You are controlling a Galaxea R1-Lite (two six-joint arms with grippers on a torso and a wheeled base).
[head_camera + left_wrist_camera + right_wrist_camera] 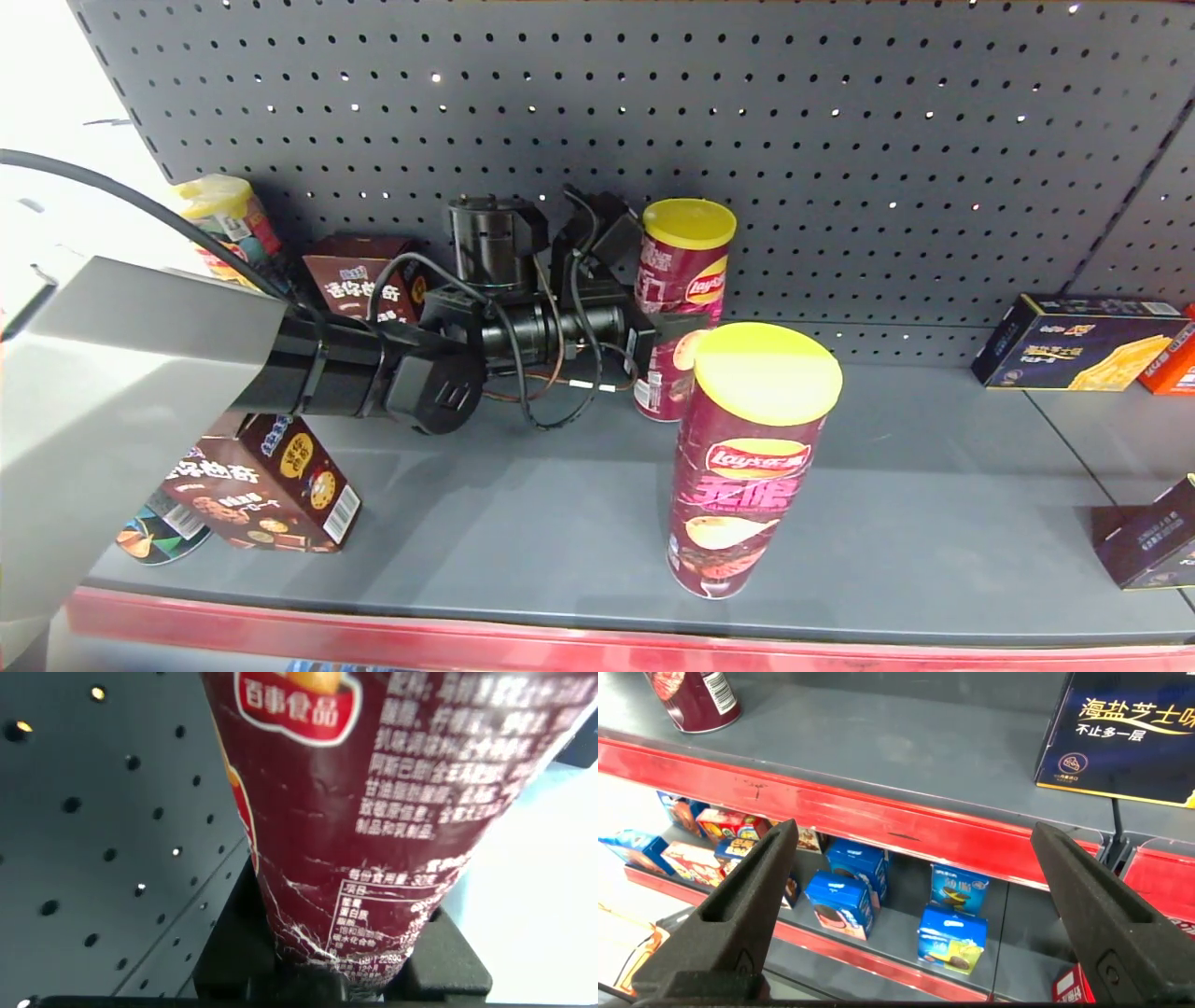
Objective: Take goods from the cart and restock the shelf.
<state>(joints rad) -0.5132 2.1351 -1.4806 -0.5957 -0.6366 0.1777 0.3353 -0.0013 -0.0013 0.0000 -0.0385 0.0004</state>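
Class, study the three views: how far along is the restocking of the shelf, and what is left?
Done: one front can stands upright on the shelf. In hand: the left gripper clasps a rear can by the pegboard, not yet released. The right gripper hangs open and empty. Left: let go, pull back, and probably fetch more, since the shelf lies bare beside the cans.

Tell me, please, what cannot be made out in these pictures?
- Head view: the base of the back can is half hidden behind the front can, so whether it rests on the shelf is unclear.
- Left wrist view: that can's lid is cut off by the edge.
- Head view: a round pack lies mostly under a brown box.
- Right wrist view: a dark blue box is cut by the edge.
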